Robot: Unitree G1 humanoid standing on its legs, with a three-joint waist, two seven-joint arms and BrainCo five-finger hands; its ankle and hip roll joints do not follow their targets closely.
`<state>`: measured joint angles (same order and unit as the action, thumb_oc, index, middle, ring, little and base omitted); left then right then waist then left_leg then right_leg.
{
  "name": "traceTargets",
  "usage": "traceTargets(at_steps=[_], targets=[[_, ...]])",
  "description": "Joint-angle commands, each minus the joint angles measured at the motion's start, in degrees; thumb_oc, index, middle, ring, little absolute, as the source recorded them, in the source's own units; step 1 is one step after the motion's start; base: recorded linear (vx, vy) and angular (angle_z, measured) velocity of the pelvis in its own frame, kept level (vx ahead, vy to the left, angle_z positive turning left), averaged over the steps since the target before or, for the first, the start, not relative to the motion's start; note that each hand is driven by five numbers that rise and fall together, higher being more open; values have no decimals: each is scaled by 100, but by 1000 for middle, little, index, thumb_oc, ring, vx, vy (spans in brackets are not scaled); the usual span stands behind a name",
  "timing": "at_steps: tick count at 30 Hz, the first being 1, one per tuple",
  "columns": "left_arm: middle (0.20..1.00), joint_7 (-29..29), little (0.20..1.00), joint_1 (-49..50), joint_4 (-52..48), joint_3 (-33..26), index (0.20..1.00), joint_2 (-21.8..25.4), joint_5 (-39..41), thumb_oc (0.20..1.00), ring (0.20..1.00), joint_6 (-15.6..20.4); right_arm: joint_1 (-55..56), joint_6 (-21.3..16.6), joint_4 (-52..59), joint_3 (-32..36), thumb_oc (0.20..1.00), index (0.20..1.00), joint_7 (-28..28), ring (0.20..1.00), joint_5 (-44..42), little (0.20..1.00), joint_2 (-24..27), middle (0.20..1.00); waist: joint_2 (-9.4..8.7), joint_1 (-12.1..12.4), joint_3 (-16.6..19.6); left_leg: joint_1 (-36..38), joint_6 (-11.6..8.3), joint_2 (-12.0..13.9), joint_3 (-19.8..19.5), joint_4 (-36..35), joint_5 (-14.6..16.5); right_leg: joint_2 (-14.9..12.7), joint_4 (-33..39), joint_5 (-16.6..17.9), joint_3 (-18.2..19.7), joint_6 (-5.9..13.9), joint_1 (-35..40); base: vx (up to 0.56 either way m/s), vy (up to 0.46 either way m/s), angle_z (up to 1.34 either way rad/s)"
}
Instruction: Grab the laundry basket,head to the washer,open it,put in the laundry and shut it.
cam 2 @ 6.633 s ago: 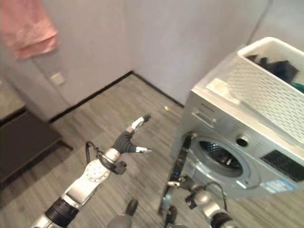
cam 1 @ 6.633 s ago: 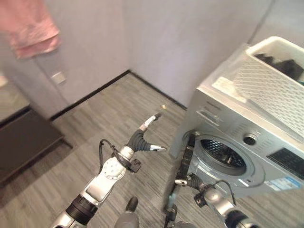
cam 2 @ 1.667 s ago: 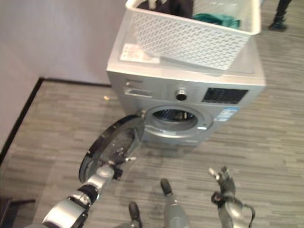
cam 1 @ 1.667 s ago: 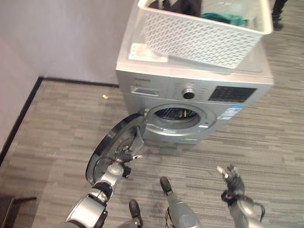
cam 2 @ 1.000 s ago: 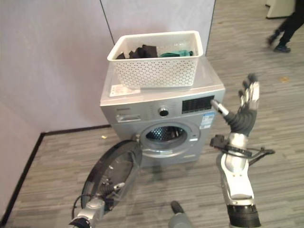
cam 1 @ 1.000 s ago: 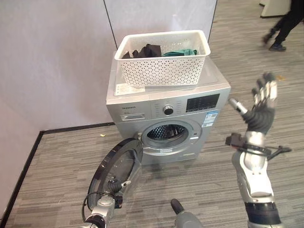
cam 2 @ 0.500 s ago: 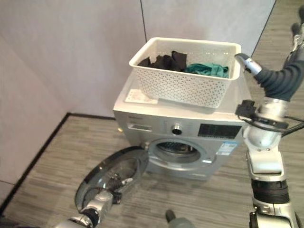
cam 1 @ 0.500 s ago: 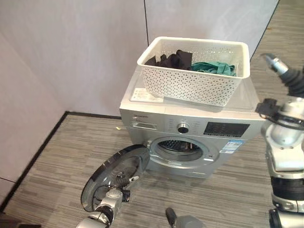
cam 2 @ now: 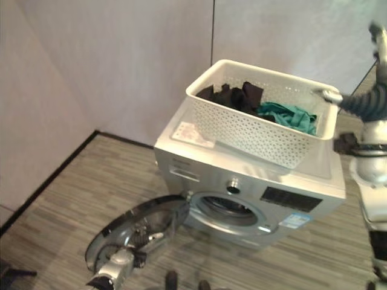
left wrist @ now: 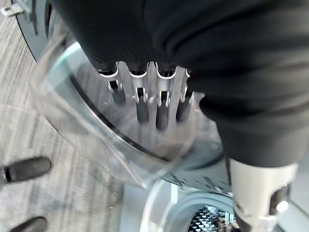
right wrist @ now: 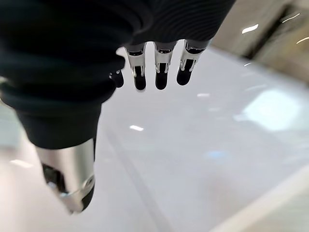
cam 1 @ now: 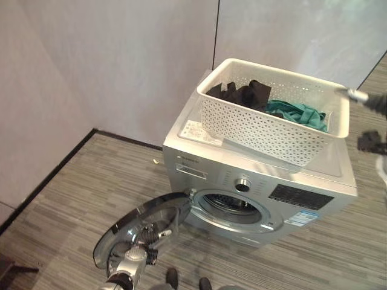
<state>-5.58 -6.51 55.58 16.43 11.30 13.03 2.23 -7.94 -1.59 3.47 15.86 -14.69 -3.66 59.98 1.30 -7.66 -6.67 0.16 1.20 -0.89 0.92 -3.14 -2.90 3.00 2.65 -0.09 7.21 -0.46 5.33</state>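
White perforated plastic laundry basket [cam 1: 275, 130] of dark and teal clothes atop silver front-loading washer [cam 1: 254, 193], round glass door [cam 1: 142, 232] swung open, left hand [left wrist: 145, 96] straight-fingered against door, right hand [right wrist: 154, 67] raised, fingers relaxed, empty.

Right robot hand [cam 2: 378, 45]: fingers cut off by right edge. Left robot hand [cam 1: 142, 244]: small against door [cam 1: 130, 226], contact unclear. Drum [cam 1: 233, 207]: interior dark. Basket [cam 1: 272, 130] clothes: partly hidden by basket side.
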Motion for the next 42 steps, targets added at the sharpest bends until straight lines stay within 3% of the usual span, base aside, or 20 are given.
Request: traceTargets(at_steps=[1,2,3,5,7,8,9,13,15,17,23,28,32,42], targets=[[1000,174,1000,-356,-35,145,1000,324,134,1000,1000,67,9,156,-544,507,1000,1000,435,1000,-215,1000,894,1000,-234,115,325,47,32,-103,-172,584,866,-596,-1128,19,500,757,-808,-38,20,-16],[1000,174,1000,-363,-31,145,1000,314,138,1000,1000,68,-22,137,-583,482,1000,1000,438,1000,-232,1000,922,1000,-224,124,325,45,33,-103,-164,577,861,-593,-1142,17,510,759,-823,-76,-20,1],[1000,254,1000,-370,-26,160,1000,412,153,1000,1000,93,-345,196,-1039,124,1000,1000,804,1000,-251,1000,1361,1000,-192,207,286,80,36,-60,-196,502,874,-714,-1017,213,711,835,-1001,-51,-71,10],[1000,281,1000,-396,19,195,1000,474,240,1000,1000,119,-1103,226,-1560,-682,1000,1000,997,1000,-252,1000,1659,1000,-180,276,213,128,26,6,-182,455,871,-816,-887,518,618,877,-1338,-36,-72,-14],[1000,306,1000,-409,32,152,1000,507,325,1000,1000,128,-1424,277,-1786,-1026,1000,1000,1110,1000,-296,1000,1816,1000,-219,213,211,145,-6,-11,-238,456,883,-842,-744,421,646,891,-1255,10,-32,-40],[1000,312,1000,-418,82,166,1000,496,363,1000,1000,155,-1707,274,-2047,-1320,1000,1000,1133,1000,-341,1000,1813,1000,-275,225,198,219,-13,-35,-255,443,901,-888,-660,346,668,885,-1144,100,-113,-5],[1000,303,1000,-392,202,200,1000,508,471,1000,1000,196,-2491,207,-2414,-2072,1000,1000,1230,1000,-286,1000,1880,1000,-413,422,296,338,-71,37,-161,353,919,-976,-472,363,477,888,-976,127,-144,25],[1000,373,1000,-281,367,242,1000,394,683,1000,1000,231,-4313,125,-3306,-4036,1000,1000,1412,1000,-281,1000,1855,1000,-490,487,445,406,-249,227,-293,123,715,-948,-192,330,141,813,-698,71,-145,27],[1000,407,1000,-278,402,268,1000,357,728,1000,1000,238,-4698,89,-3498,-4441,1000,1000,1461,1000,-326,1000,1838,1000,-487,475,465,395,-268,251,-364,84,678,-942,-149,317,75,796,-656,19,-71,59],[1000,503,1000,-274,603,420,1000,244,737,1000,1000,217,-5390,-6,-3864,-5256,1000,1000,1634,1000,-334,1000,1489,1000,-511,530,515,422,-307,316,-481,-50,585,-895,-85,252,-42,742,-548,50,-83,45],[1000,643,1000,-425,1053,438,1000,-17,753,1000,1000,172,-5875,-168,-3935,-6088,1000,1000,1911,1000,-171,1000,980,1000,-533,544,526,452,-369,418,-544,-166,509,-805,-127,130,-171,673,-506,48,-39,14],[1000,703,1000,-399,1146,354,1000,-112,762,1000,1000,172,-5698,-302,-3440,-6186,1000,1000,2093,1000,-266,1000,1250,1000,-581,500,536,449,-414,467,-542,-186,503,-794,-101,111,-271,663,-476,28,0,5],[1000,798,1000,-210,1206,165,1000,-120,769,1000,1000,200,-5338,-494,-2684,-6046,1000,1000,2326,1000,-425,1000,1787,1000,-666,451,572,514,-432,531,-459,-186,560,-762,-85,107,-256,678,-452,29,0,1],[1000,943,1000,31,1149,79,1000,-107,783,1000,1000,196,-5192,-526,-2532,-6232,1000,1000,2688,1000,-351,1000,1896,1000,-709,494,597,628,-428,589,-347,-186,654,-734,-105,63,-172,690,-446,29,10,-9]])
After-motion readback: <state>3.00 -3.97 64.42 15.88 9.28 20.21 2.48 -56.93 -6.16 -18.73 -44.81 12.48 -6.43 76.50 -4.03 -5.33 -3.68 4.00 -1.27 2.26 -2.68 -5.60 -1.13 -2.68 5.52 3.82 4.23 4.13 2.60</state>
